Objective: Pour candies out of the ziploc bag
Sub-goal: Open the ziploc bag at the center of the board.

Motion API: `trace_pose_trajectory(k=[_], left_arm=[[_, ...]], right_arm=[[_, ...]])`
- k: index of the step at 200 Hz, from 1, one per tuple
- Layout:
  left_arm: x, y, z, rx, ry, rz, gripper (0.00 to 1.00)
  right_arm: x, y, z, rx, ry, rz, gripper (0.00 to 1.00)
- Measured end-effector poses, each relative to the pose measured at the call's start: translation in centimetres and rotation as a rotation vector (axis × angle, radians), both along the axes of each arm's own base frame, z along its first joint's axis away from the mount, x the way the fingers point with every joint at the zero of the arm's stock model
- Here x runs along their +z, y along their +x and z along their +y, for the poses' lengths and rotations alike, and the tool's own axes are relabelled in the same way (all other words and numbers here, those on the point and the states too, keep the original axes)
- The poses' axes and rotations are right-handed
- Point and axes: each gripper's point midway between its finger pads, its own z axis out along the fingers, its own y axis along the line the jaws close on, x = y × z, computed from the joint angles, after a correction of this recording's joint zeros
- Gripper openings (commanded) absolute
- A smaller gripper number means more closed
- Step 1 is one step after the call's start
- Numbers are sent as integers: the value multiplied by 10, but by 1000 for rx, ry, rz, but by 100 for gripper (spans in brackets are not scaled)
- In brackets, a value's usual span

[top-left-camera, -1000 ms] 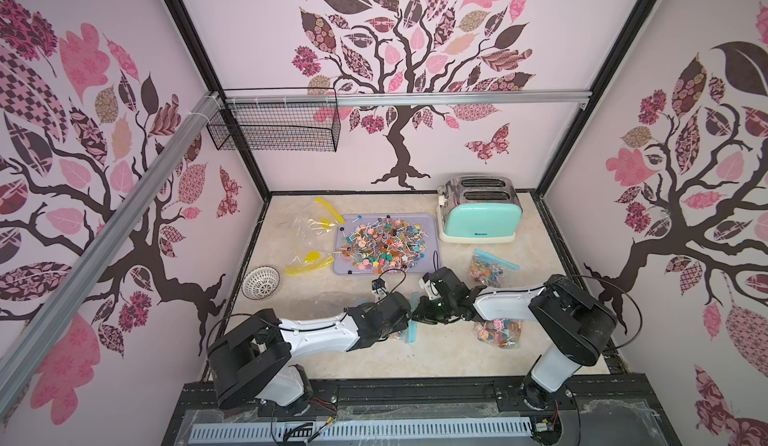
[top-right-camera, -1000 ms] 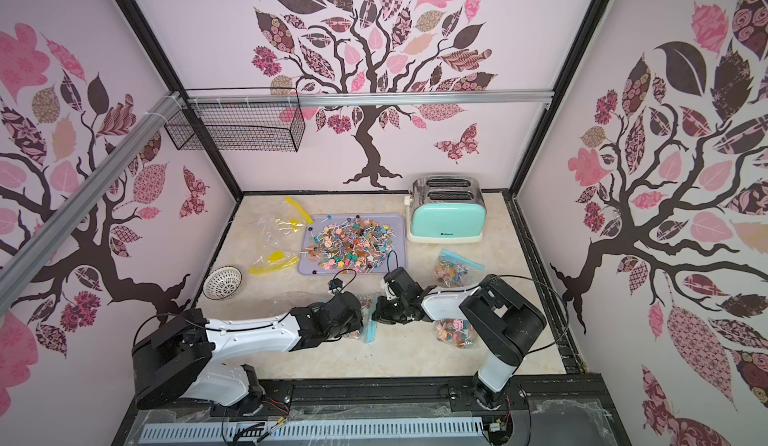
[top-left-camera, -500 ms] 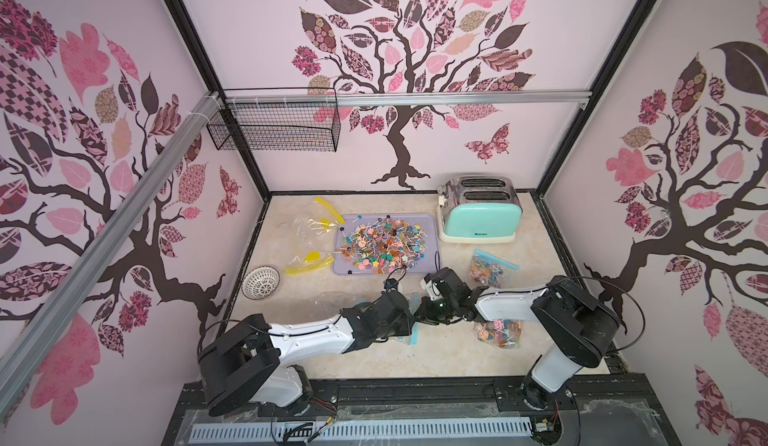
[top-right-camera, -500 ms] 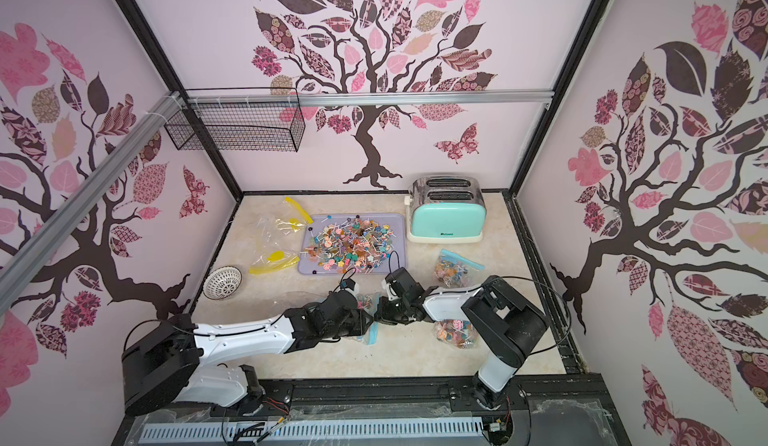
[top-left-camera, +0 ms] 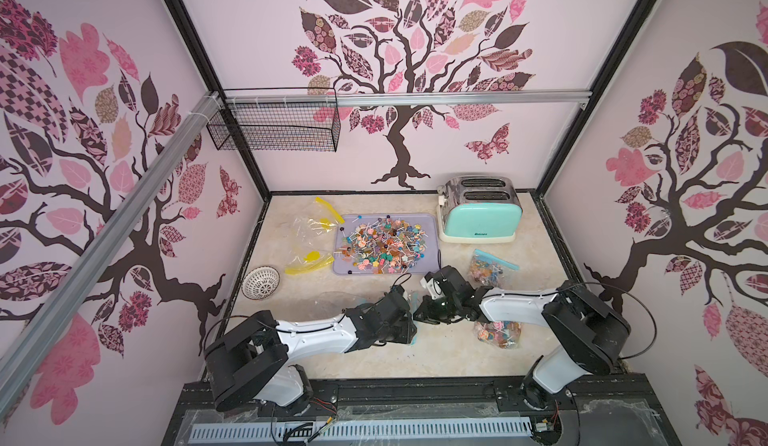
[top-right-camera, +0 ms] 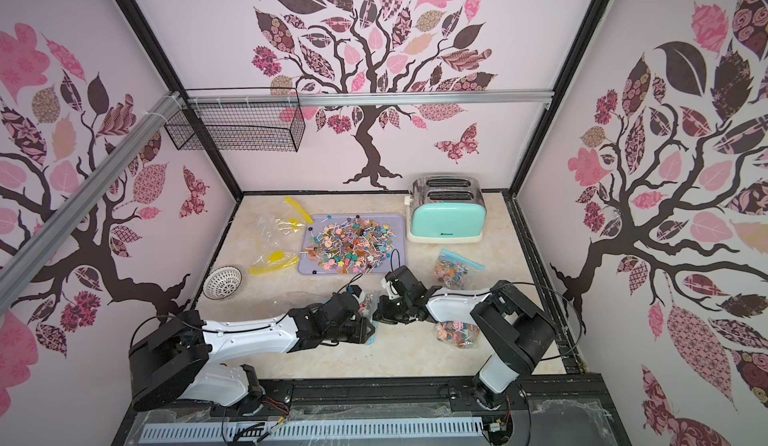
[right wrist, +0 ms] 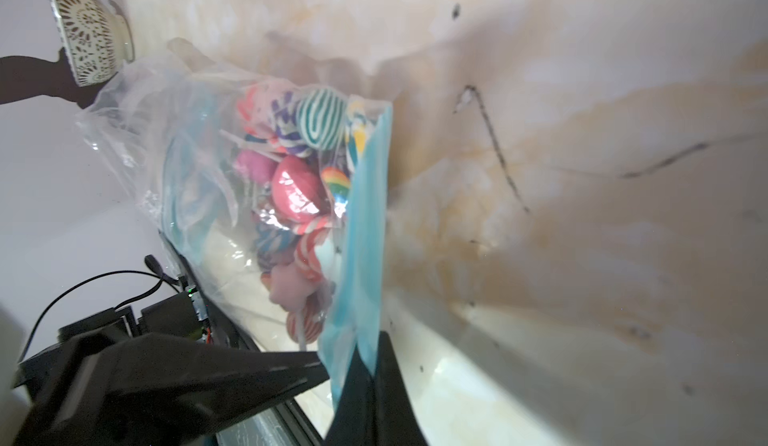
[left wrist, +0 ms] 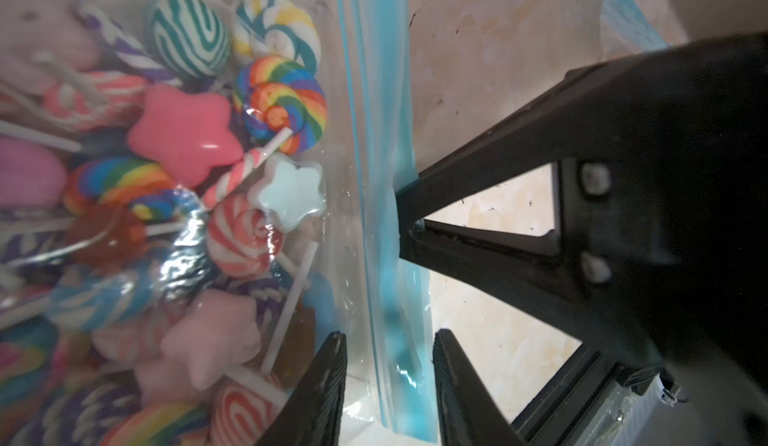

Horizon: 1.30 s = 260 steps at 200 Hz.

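The clear ziploc bag [left wrist: 374, 90] with a blue zip strip hangs low over the table's front middle, full of candies [left wrist: 183, 140]: swirled lollipops and pastel stars. My right gripper [right wrist: 372, 352] is shut on the blue strip's edge, and its black fingertips [left wrist: 409, 219] pinch the strip in the left wrist view. My left gripper [left wrist: 390, 336] is open, its jaws standing either side of the same strip without touching it. In both top views the two grippers meet tip to tip, left [top-left-camera: 409, 324] and right [top-left-camera: 420, 313], and mostly hide the bag [top-right-camera: 368, 304].
A lilac tray [top-left-camera: 430, 220] behind the grippers holds a heap of loose candies [top-left-camera: 384, 244]. Two full bags lie at the right [top-left-camera: 490, 269] [top-left-camera: 498, 334]. Empty yellow-zip bags [top-left-camera: 309, 232], a white bowl [top-left-camera: 261, 282], a mint toaster [top-left-camera: 478, 215] and a wire basket [top-left-camera: 274, 128] stand around.
My left gripper has gone from shut to open, letting go of the zip strip, and its arm has stretched a little further right. The right gripper keeps its grip in the same place.
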Motion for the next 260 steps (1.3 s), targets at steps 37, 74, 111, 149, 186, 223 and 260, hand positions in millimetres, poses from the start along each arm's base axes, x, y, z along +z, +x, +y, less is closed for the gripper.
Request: trace_pose_trajectory(k=[37,74,111,149,186,223,260], left_arm=[[0,1,2,1,11,-11,40],[3,5,9,41,28,-27,40],[14,13,18,102,16,-72,40],[13,20,24,143,29,-81,40],[12,22,26,162,30,-76,40],[17,21,25,162,14,-78,42],[32,27,22,172,-22,-98,44]], right_arm=[[8,-2,4,7,44,-3,0],[5,-5,2,9,46,4,0],[6,-6,4,14,60,4,0],[8,-8,6,20,85,11,0],[8,-10,6,24,98,11,0],[8,-10,7,27,106,13,0],[10,-10,8,31,113,11,0]])
